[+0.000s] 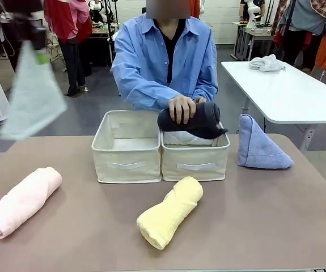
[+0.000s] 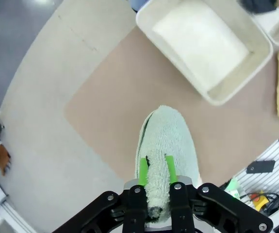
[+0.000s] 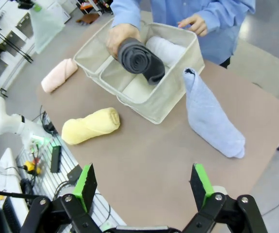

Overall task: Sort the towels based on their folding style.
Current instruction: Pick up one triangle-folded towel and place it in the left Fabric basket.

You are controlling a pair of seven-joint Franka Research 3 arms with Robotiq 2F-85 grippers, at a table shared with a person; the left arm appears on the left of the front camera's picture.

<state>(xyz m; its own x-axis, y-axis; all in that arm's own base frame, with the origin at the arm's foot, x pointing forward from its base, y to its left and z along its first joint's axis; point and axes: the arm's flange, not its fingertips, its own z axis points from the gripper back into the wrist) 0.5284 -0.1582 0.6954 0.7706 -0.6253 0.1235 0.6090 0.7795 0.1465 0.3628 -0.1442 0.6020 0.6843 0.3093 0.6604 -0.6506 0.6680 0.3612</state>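
My left gripper (image 1: 38, 45) hangs high above the table's far left corner, shut on a sage-green towel (image 1: 32, 96) that dangles below it. In the left wrist view its green pads (image 2: 143, 170) pinch the sage-green towel (image 2: 167, 145) over the table, near the left bin (image 2: 217, 92). The person's hand (image 1: 181, 107) holds a dark grey roll (image 1: 202, 120) over the right bin (image 1: 195, 158), in front of a white roll (image 1: 188, 137). A lavender-blue triangle fold (image 1: 259, 148) stands right of the bins. A pink roll (image 1: 22, 201) and a yellow roll (image 1: 169, 211) lie in front. My right gripper (image 3: 144, 180) is open above the table's near side, with the lavender-blue fold (image 3: 209, 116) ahead of it.
The left bin (image 1: 127, 153) holds no towel. A white table (image 1: 287, 90) with a small white rag (image 1: 266, 63) stands at the back right. Cables and small devices (image 3: 47, 155) lie below the table's near edge. People stand farther back.
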